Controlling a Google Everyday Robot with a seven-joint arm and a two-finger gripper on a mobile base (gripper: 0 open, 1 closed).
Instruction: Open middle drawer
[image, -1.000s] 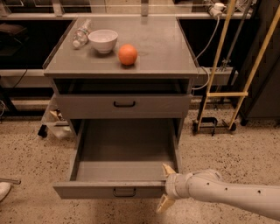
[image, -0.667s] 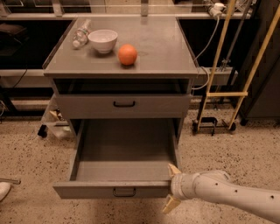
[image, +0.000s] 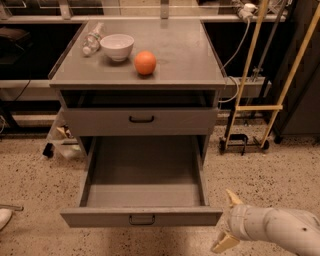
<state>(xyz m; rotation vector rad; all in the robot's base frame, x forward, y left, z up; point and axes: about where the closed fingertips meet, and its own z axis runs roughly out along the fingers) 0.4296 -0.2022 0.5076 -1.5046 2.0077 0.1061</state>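
1. While the middle drawer (image: 145, 170) stays pulled out below the surface's (image: 185, 55) front edge in the camera view, your end effector (image: 224, 220) has backed off its front right corner and now hangs just beside it, fingers (image: 233, 198) spread, released, holding nothing.
2. You can judge the opening done.
3. Drawer is matte grey sheet metal, boxy, plain inside, with a small black loop handle (image: 142, 219).

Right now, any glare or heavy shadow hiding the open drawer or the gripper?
Camera view: no glare; middle drawer interior shaded at the back, readable. Camera view: slot under the cabinet top is in deep shadow. Camera view: gripper, open, low right of the drawer front, is clearly lit.
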